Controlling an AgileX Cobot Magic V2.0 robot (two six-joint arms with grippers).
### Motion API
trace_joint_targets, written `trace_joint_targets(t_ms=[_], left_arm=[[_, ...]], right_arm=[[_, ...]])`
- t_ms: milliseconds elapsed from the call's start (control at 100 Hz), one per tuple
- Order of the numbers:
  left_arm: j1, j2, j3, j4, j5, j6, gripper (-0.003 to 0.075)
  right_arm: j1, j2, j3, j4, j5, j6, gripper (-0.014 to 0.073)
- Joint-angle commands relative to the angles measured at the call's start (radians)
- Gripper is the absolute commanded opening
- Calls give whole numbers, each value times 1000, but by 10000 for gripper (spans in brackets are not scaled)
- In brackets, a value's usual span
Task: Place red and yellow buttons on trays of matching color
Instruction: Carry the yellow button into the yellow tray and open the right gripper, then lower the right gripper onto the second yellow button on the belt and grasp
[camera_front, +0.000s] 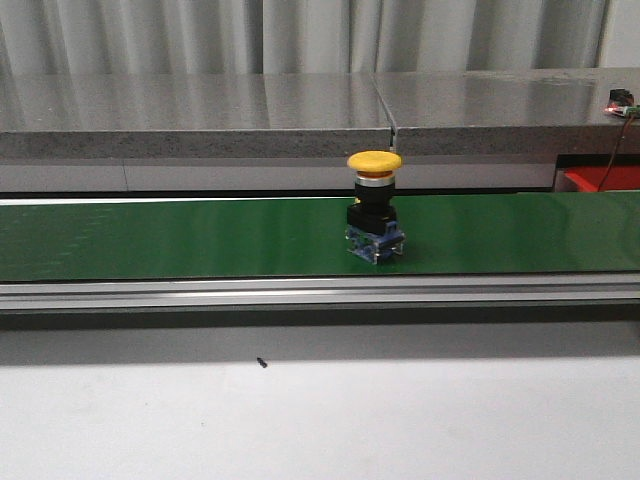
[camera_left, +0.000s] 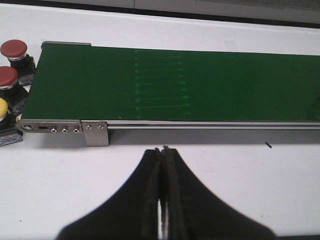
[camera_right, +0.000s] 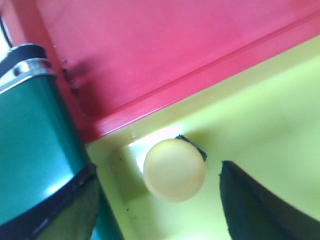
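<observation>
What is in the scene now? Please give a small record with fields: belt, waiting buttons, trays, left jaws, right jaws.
belt: green conveyor belt carries one upright yellow button
waiting buttons: two red buttons, one yellow partly seen, beside the belt end
trays: yellow tray holds one yellow-capped button; red tray adjoins it
left jaws: left gripper shut, empty, above white table
right jaws: right gripper open, above the trayed button
</observation>
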Motion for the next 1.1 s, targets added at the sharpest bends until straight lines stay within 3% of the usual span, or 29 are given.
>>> trace_joint_targets(t_ms=[0, 380, 740, 1090], left_arm=[[-7, 10, -24, -13, -64, -4, -20], [-7, 10, -24, -13, -64, -4, -20], [-7, 10, -24, -13, -64, -4, -20], [-7, 10, -24, -13, -64, -4, -20]], right_arm=[[16, -81, -13, 7, -39, -22, 507], [248, -200, -13, 4, 54, -120, 507], [496, -216, -13, 3, 228, -192, 507], [636, -180, -13, 21, 218, -338, 507]])
